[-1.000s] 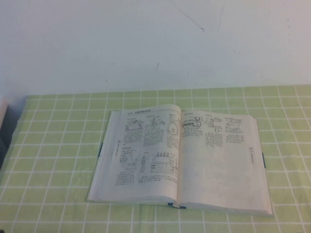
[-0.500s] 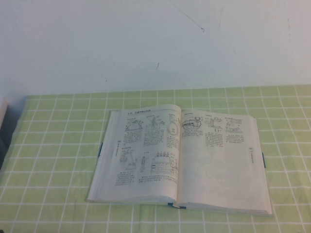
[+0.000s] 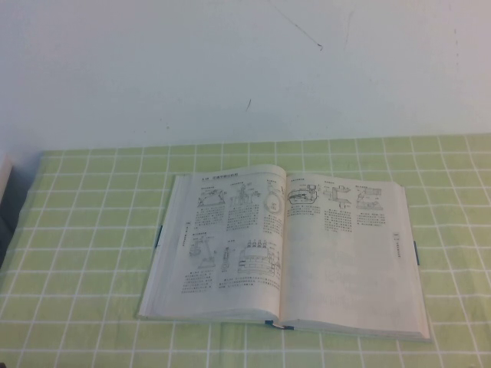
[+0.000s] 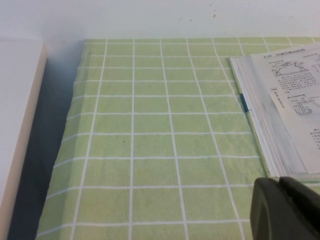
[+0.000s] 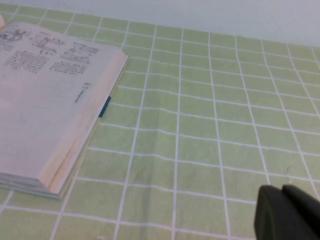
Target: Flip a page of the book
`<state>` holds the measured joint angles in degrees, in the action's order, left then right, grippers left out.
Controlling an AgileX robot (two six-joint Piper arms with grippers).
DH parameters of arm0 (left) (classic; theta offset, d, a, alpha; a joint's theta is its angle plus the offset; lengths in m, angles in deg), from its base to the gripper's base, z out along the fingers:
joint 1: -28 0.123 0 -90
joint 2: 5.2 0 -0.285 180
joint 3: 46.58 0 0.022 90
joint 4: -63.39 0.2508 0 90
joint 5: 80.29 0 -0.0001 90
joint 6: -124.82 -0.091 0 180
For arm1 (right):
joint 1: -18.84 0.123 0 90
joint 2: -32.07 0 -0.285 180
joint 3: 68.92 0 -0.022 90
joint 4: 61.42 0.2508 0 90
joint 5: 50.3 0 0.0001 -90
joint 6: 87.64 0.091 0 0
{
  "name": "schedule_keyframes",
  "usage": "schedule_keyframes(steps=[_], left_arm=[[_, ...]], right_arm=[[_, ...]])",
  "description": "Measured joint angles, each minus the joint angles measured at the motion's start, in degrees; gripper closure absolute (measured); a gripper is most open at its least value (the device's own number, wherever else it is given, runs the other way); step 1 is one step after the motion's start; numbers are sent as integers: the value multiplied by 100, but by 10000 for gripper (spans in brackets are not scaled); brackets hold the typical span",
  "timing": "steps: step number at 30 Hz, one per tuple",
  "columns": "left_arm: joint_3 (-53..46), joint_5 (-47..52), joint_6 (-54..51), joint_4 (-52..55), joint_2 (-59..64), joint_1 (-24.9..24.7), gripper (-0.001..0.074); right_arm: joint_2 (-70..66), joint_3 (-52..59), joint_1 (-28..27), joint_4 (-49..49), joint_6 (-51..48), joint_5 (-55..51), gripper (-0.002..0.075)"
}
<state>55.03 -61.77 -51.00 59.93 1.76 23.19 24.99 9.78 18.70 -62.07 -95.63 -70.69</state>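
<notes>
The book (image 3: 284, 249) lies open and flat on the green checked cloth, mid-table; dark blue cover edges show at its sides. The page (image 3: 349, 253) is the top right-hand leaf, with three small drawings above mostly blank paper, lying flat. The left-hand leaf is printed all over. Neither gripper shows in the high view. My left gripper (image 4: 279, 181) is shut and empty, held up above the table, well short of the book. My right gripper (image 5: 281, 189) is shut and empty over bare cloth, well to the right of the book (image 5: 50, 105).
The green checked cloth (image 3: 92, 230) covers the table up to a white wall (image 3: 230, 69) behind. A white block (image 4: 15, 125) stands off the cloth's left edge with a dark gap beside it.
</notes>
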Motion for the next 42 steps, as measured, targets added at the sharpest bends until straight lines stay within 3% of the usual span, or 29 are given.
schedule_keyframes(steps=[5,8,20,27,31,37,42], left_arm=[[0,-118,0,17,0,0,737],[-21,-538,-9,27,0,0,737],[-21,-4485,105,27,0,0,737],[-21,-5469,146,-292,0,0,737],[420,-4070,131,-679,0,0,737],[1835,-1852,58,-711,343,0,737],[2709,-404,-19,-700,1541,0,737]], right_arm=[[0,0,0,-22,0,121,729],[0,4,0,-33,0,716,729],[0,4,0,-65,286,4800,729],[0,4,0,26,281,5497,729],[0,-341,0,26,263,4649,729],[-278,-2052,0,26,263,1539,729],[-1253,-3221,0,223,210,-507,729]])
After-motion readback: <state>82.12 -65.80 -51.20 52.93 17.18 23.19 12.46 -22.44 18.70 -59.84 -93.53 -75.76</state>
